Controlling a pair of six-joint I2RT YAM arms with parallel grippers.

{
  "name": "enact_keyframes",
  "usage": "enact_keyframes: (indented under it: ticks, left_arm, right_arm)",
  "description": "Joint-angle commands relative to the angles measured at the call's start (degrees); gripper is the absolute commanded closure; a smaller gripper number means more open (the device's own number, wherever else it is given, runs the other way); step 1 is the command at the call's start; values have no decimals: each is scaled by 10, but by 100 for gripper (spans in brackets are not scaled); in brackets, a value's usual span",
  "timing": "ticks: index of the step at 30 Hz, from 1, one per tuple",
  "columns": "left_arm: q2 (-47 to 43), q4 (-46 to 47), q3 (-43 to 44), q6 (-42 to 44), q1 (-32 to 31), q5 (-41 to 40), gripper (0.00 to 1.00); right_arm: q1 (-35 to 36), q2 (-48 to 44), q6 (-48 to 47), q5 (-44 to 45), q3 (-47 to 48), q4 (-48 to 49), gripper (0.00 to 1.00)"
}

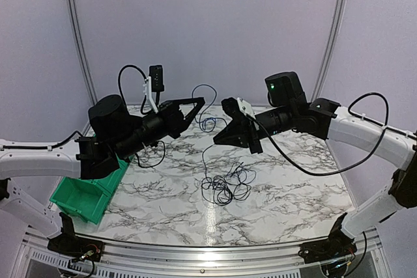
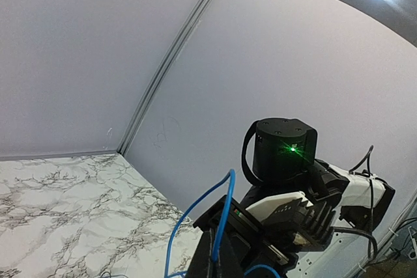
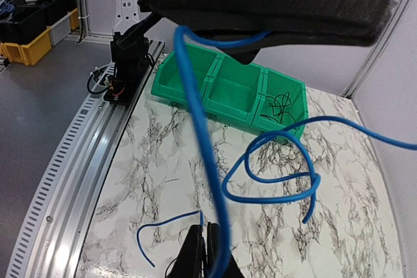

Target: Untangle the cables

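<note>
The left jaws are gripping the blue cable (image 1: pixel 208 120). From above, it is arching over them, then hanging in small loops between them and the right jaws, whose state is hard to read here. The black cables (image 1: pixel 225 190) are lying heaped on the bench (image 1: pixel 293 187), below both jaws.

In the left wrist view, the left jaws are mostly cut off and the blue cable (image 2: pixel 224 211) is rising steeply.

In the right wrist view, the right jaws are pressing together. The blue cable (image 3: pixel 197 118), blurred, is running nearly upright just beside them; I cannot tell whether it is pinched.
</note>
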Motion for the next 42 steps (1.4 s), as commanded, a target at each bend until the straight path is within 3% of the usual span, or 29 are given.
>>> enact_keyframes:
  ticks: [1, 5, 8, 9, 13, 25, 31, 42]
  left_arm:
    - [6, 27, 15, -2, -2, -1, 100]
    - [12, 28, 14, 4, -2, -5, 100]
    - [11, 23, -4, 15, -2, -30, 63]
    - [5, 21, -18, 12, -2, -46, 55]
    - [-27, 21, -86, 1, -2, -77, 41]
    - [-100, 26, -302, -51, -2, -81, 41]
    - [-28, 121, -353, -85, -3, -63, 41]
    - [97, 215, -343, -114, -4, -35, 43]
  right_arm:
    - [4, -6, 2, -16, 18, -1, 97]
    - [3, -10, -3, -14, 10, -3, 100]
    - [1, -21, -14, -11, -2, -9, 100]
    - [-1, -26, -16, -9, -9, -9, 100]
    - [-5, -41, -17, -3, -30, -5, 100]
    - [-5, -31, -22, -9, -74, 7, 100]
    - [-6, -15, -21, -10, -65, 2, 100]
    - [-4, 37, -4, -47, -41, -2, 100]
